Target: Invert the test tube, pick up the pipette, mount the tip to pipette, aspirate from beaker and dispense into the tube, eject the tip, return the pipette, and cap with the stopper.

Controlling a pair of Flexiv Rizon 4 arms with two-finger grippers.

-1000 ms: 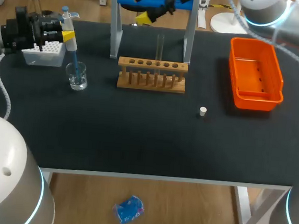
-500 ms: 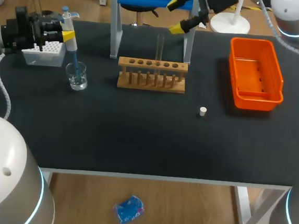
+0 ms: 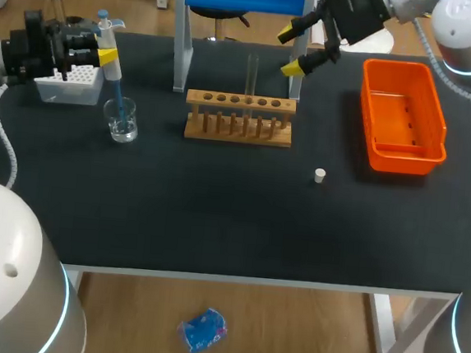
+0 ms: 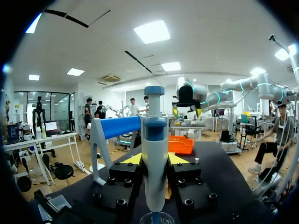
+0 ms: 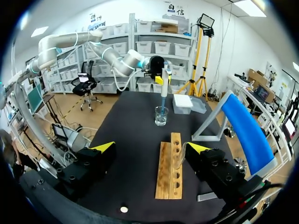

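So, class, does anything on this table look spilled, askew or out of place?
Nothing looks spilled or damaged. The test tube stands upright in the rack, the beaker is upright; only the stopper sits loose on the mat, apart.

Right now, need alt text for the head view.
The left gripper holds the pipette upright, its tip down in the beaker at the left of the table. The right gripper hangs open near the far edge, behind the wooden rack holding the test tube. A white stopper lies on the table; an orange bin sits at the right.
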